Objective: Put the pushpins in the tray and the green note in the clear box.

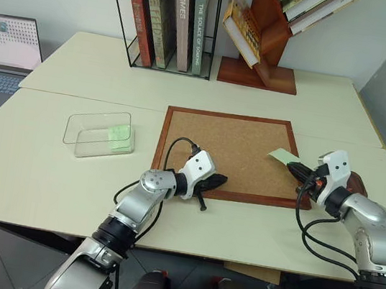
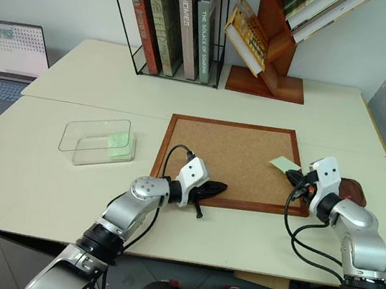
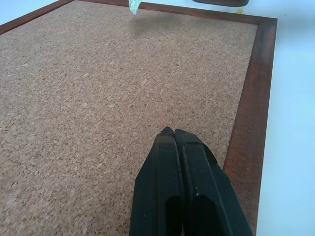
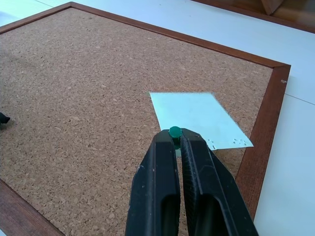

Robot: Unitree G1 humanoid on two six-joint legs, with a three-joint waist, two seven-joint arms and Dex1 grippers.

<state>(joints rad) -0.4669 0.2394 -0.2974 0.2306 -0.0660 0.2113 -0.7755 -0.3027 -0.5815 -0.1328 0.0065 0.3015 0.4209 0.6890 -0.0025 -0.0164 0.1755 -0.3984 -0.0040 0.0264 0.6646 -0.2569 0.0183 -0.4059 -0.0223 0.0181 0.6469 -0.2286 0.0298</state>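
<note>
A cream table (image 1: pixel 62 190) carries a wood-framed cork board (image 1: pixel 228 153). At the board's right edge the right gripper (image 4: pixel 175 139) pinches a green pushpin (image 4: pixel 174 131) through a pale green note (image 4: pixel 199 118), its long side slanting off the cork. The right wrist view reveals the pin. The left gripper (image 1: pixel 215 180) rests shut, empty, on the near frame. The clear box (image 1: pixel 100 133) sits left and already contains a green slip; the tray (image 2: pixel 352 190) is behind the right wrist.

A large cork board (image 1: pixel 232 150) with a reddish wood frame lies flat near the middle of a cream table (image 1: pixel 48 188). At the table's far edge stands a black wire rack (image 1: pixel 164 20) holding 4 upright books. Just to its right is a slanted red-brown wooden book stand (image 1: pixel 265 50) with more books leaning in it. Off the table's left side sits an open laptop (image 1: pixel 3 51) with a lit screen.
</note>
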